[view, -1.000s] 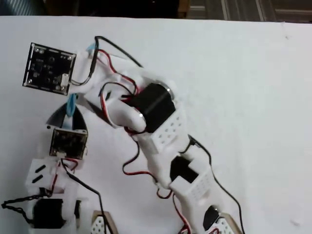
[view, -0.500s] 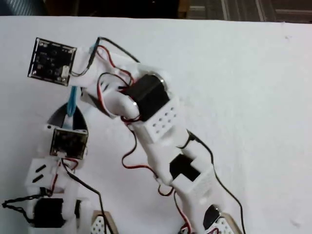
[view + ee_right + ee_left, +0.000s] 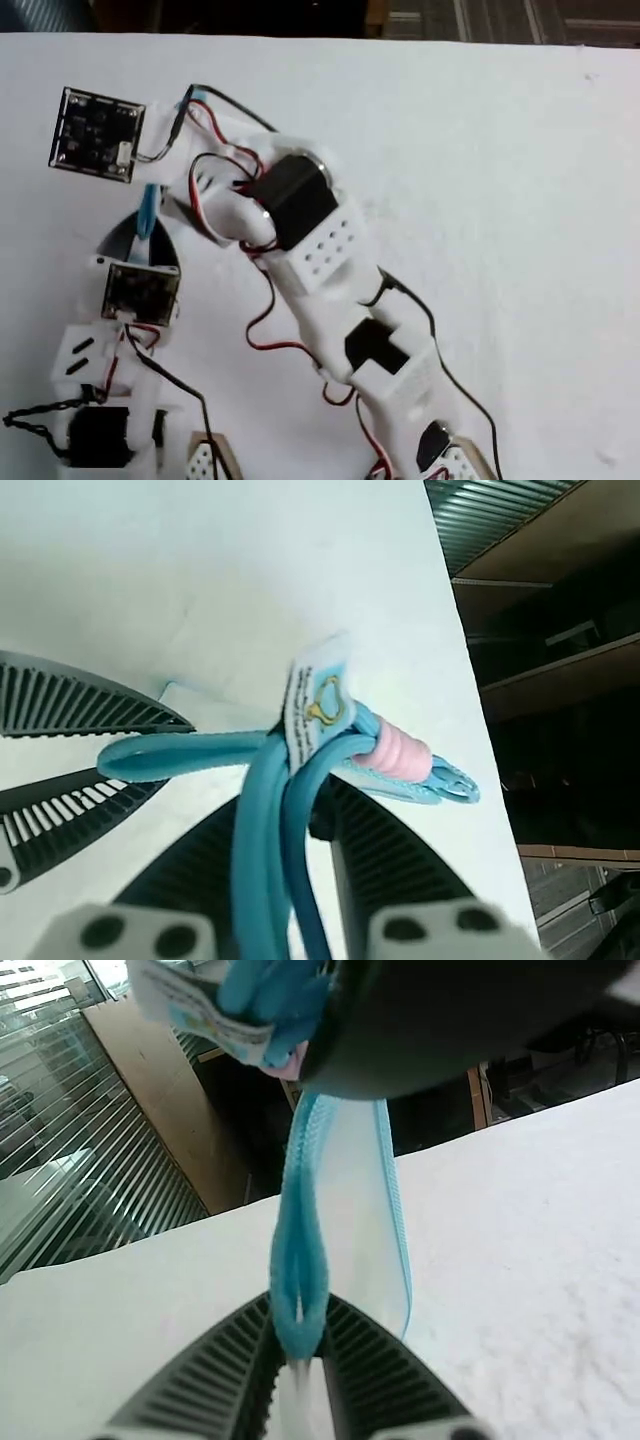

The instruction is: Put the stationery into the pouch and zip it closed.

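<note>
The translucent blue pouch hangs stretched between my two grippers above the white table. My left gripper is shut on one end of its zipper edge. My right gripper is shut on the other end, by the white label, the pink bead and the zipper pull. In the high view a sliver of the pouch shows between the left gripper and the right arm. Whatever is inside the pouch is hidden.
The white table lies wide and bare to the right of the arms. Its far edge runs along the back, with dark room and shelving beyond. Red and black cables loop around the right arm.
The right arm has shifted a little to the left and away over the table, still holding the pouch's end. The left arm has stayed put.
</note>
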